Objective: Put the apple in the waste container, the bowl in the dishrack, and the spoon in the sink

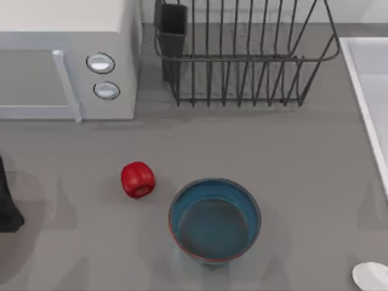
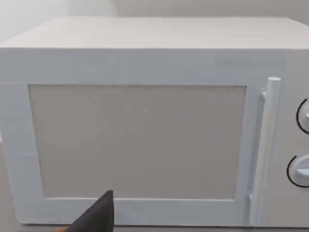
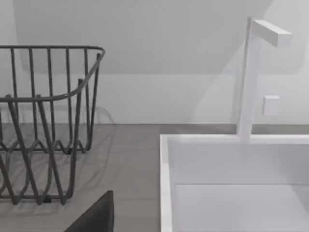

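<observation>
Top view gives you the bowl (image 1: 214,219) as your landmark, sitting upright on the grey table (image 1: 291,157) toward the near edge. The apple (image 1: 137,179) lies just beside it on the left, apart from its rim, and the spoon (image 1: 371,276) rests well to the bowl's right at the near right corner, cut off by the frame so you see just its pale oval end. Nothing is lifted yet, so by my reading all three placements are still to do.

Behind the bowl stands the dishrack (image 1: 242,54), its dark cutlery cup (image 1: 172,27) at the rack's left corner; the microwave (image 1: 66,57) is behind and left of the bowl. The sink (image 1: 370,91) runs along the edge to the bowl's right, only its rim and a strip of basin in frame; the right wrist view shows you its wall (image 3: 166,193) and a white faucet (image 3: 251,77).

Your left arm (image 1: 7,203) sits far left of the bowl, mostly out of frame. One dark fingertip (image 2: 96,215) shows before the microwave door, another (image 3: 94,217) near the rack, so you cannot tell how either pair of jaws stands. No waste container is visible to you.
</observation>
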